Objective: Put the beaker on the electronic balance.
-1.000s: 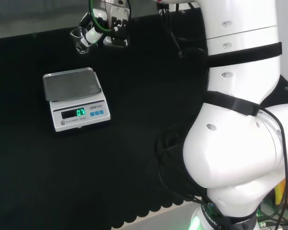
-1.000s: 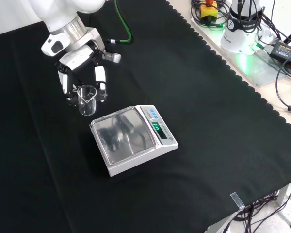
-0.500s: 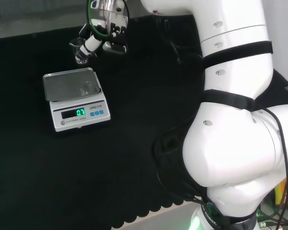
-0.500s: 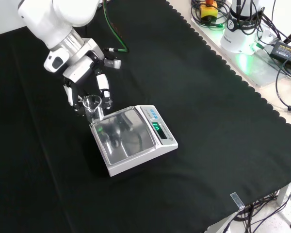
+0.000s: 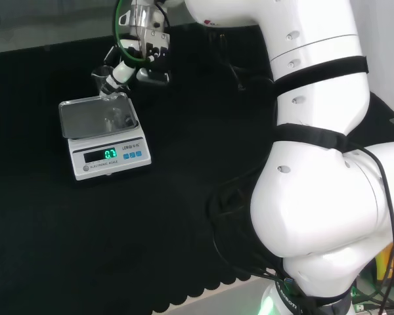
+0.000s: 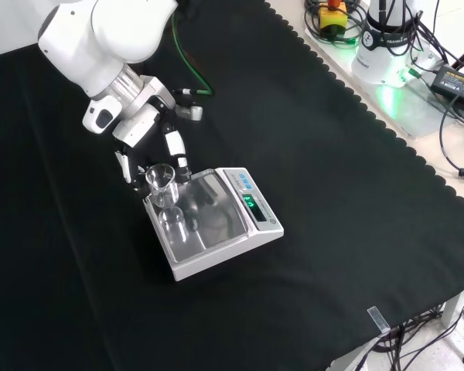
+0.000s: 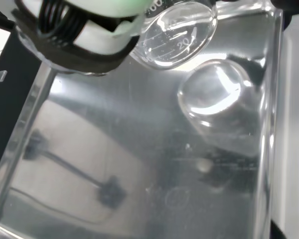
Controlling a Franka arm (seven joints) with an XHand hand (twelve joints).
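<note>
Hand (image 6: 151, 151) curled round the clear beaker (image 6: 161, 182), pinched between fingers and thumb; beaker upright, held just above the far corner of the electronic balance (image 6: 216, 224) pan, mirrored in the steel below, on the black counter (image 6: 332, 193)

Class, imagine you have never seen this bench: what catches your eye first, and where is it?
The arm's big white links dominate the head view's right side. In the front view, the hand holds a clear beaker over the far-left corner of the electronic balance, whose steel pan mirrors it.
</note>
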